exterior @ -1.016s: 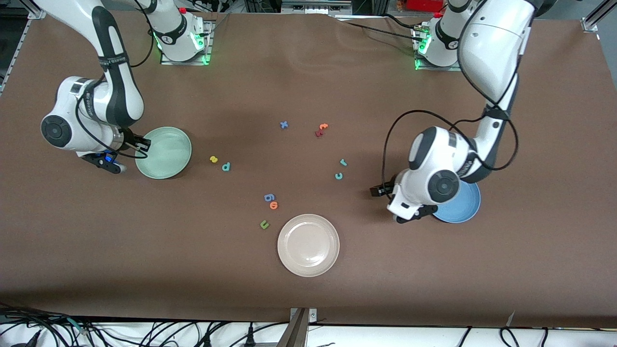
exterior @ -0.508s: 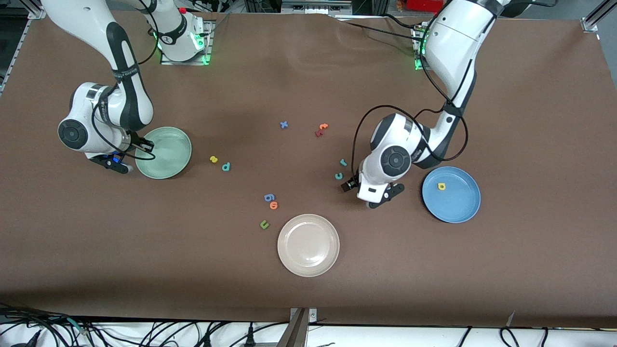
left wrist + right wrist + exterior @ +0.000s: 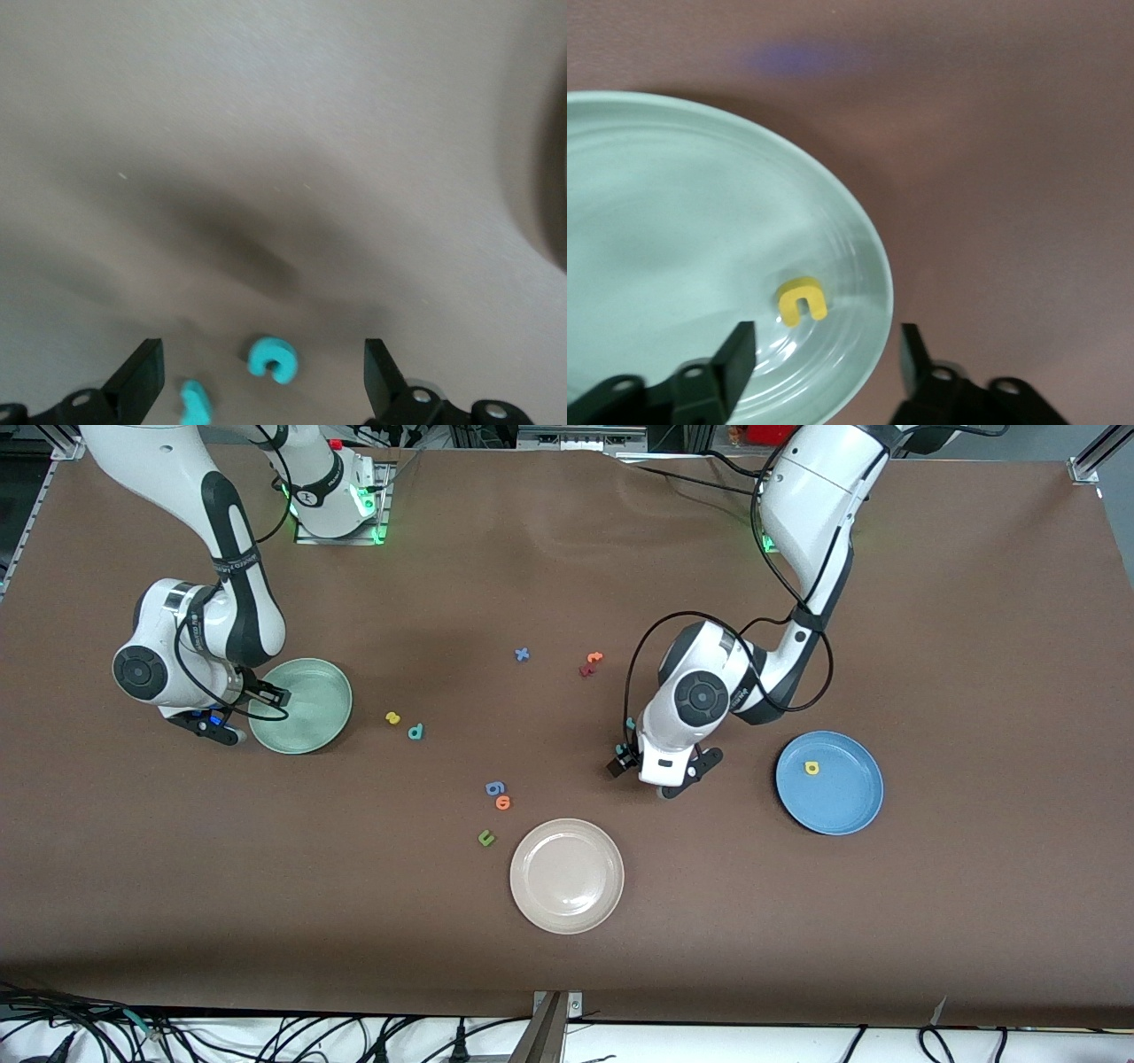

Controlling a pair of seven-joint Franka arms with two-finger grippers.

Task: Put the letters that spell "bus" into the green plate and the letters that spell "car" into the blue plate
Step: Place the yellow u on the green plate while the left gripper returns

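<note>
My right gripper [image 3: 826, 341] hangs open over the rim of the green plate [image 3: 656, 221], at its edge [image 3: 310, 722] toward the right arm's end. A yellow-orange "u" [image 3: 801, 299] lies in that plate just past the fingertips. The yellow "s" [image 3: 392, 717] and teal "b" [image 3: 415, 732] lie on the table beside the plate. My left gripper [image 3: 261, 367] is open low over the table, with the teal "c" [image 3: 273, 359] and teal "r" [image 3: 195, 400] between its fingers. In the front view they still show beside the left gripper's fingers. The yellow "a" [image 3: 811, 767] lies in the blue plate [image 3: 842, 806].
A cream plate [image 3: 567, 875] sits nearest the front camera. Loose letters lie mid-table: a blue "x" [image 3: 522, 654], an orange "t" [image 3: 594, 657] with a dark red letter [image 3: 586, 670], a blue "6" [image 3: 495, 787], an orange "o" [image 3: 503, 802] and a green "u" [image 3: 485, 837].
The left arm has swung away from the blue plate to the teal "c" and "r", uncovering the yellow "a" in that plate. The right arm has shifted slightly at the green plate.
</note>
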